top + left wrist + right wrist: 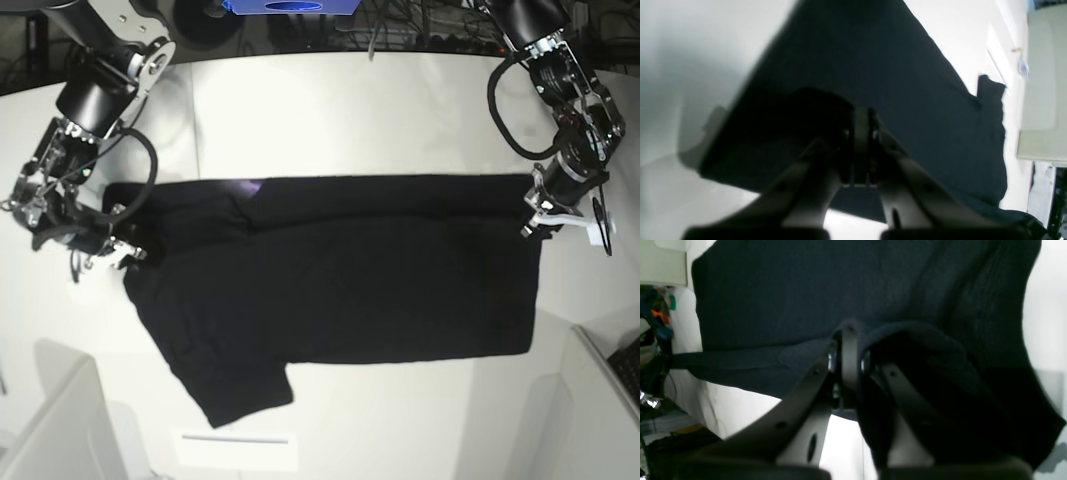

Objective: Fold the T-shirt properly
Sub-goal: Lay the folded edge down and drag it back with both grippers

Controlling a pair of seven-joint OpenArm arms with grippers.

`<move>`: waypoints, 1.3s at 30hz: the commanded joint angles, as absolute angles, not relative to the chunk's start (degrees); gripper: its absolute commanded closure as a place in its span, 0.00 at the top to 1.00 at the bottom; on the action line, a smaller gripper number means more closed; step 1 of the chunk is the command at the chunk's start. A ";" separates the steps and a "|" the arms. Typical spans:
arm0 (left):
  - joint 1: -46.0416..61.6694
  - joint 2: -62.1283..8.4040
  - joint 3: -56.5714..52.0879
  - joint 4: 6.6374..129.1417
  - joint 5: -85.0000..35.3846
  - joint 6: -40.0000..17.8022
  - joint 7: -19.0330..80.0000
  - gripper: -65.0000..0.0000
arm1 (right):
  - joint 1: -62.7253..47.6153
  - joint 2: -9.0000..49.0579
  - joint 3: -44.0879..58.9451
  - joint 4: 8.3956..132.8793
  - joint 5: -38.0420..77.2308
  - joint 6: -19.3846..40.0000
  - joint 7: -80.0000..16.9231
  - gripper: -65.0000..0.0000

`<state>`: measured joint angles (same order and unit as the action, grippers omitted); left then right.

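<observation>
On white table [360, 110], T-shirt [360, 290] spread, left claw [537, 215] and right claw [125, 250] clamped on opposite edges.

White table [360, 100] across the whole base view, glossy and brightly lit. Blue object [290, 6] at the far edge, tangle of dark cables [420, 35] just beside it. Pale strip [235, 438] lying flat near the front edge.

A glossy white bench [350, 110] is brightly lit; dark tangled cables [420, 35] are seen behind it.
</observation>
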<state>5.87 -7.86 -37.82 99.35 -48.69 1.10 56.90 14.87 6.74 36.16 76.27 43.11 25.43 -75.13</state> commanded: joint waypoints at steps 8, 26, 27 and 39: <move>4.09 -8.84 -38.64 100.18 -49.36 0.66 55.87 0.00 | 16.48 7.60 36.79 75.12 44.26 25.45 -73.01 0.16; 12.88 -6.99 -52.09 109.67 -54.73 0.31 54.11 1.00 | 1.19 1.01 49.98 103.69 44.70 19.21 -69.41 0.58; 14.73 -6.37 -53.05 109.49 -56.04 0.31 54.02 1.00 | -0.57 -0.31 51.21 104.92 44.70 19.21 -69.32 0.58; 14.64 -2.86 -58.33 92.62 -57.10 -5.85 53.93 1.00 | -7.60 -6.46 53.93 95.25 44.35 19.12 -62.90 0.58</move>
